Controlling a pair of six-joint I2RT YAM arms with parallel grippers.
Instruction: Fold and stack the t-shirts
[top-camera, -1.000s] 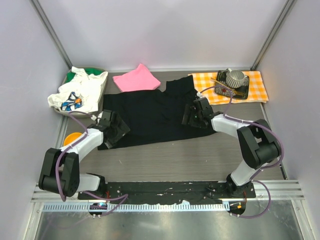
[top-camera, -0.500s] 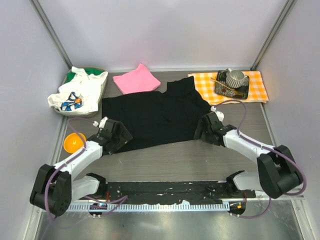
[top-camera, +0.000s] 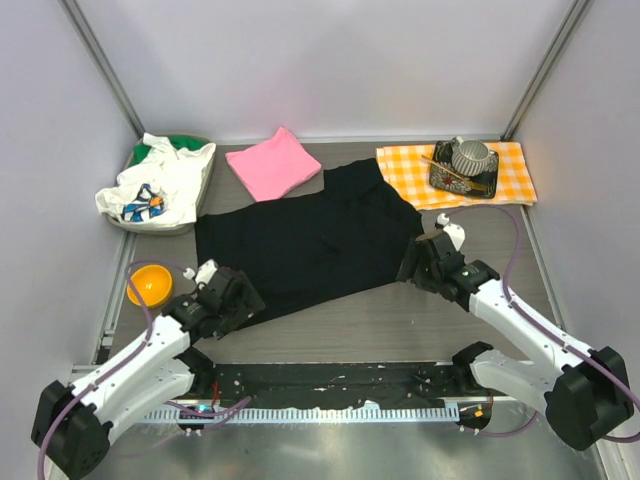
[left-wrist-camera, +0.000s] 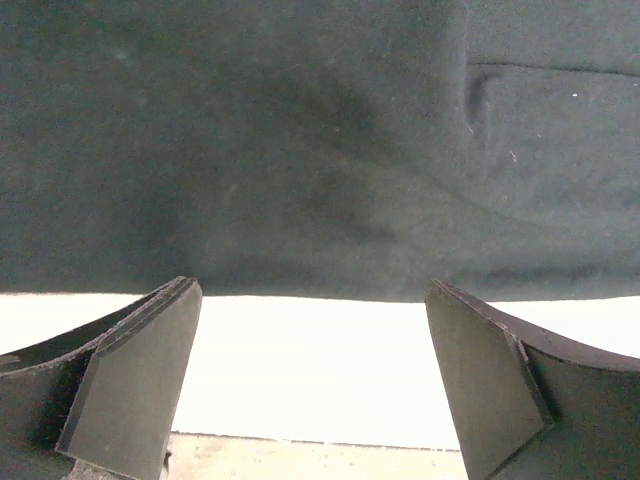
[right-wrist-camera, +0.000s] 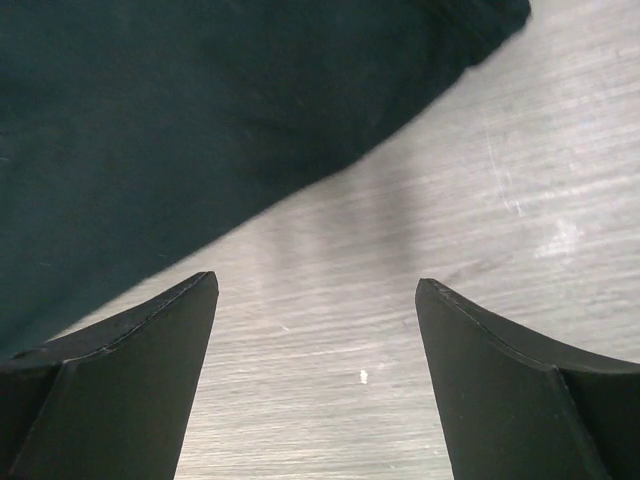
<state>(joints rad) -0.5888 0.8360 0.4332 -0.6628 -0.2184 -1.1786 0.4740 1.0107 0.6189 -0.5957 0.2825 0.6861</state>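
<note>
While both claws stand wide and empty, left gripper (top-camera: 236, 298) sits lower left of frame, black t-shirt (top-camera: 310, 240) hem just beyond its fingertips. Right gripper (top-camera: 420, 262) right of centre, over bare table (top-camera: 380, 320) at shirt's lower-right edge. Black t-shirt spread flat mid-frame, slightly askew. Pink t-shirt (top-camera: 272, 165) folded, upper centre, just beside black one's top edge. Checked cloth (top-camera: 510, 170) upper right; white garment heap (top-camera: 160, 185) upper left; orange bowl (top-camera: 148, 285) at left edge.

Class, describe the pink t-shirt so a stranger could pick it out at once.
Look along the back edge of the table. Between the white clothes pile and the orange checked cloth, behind the black t-shirt, lies the pink t-shirt: the only pink thing.
</note>
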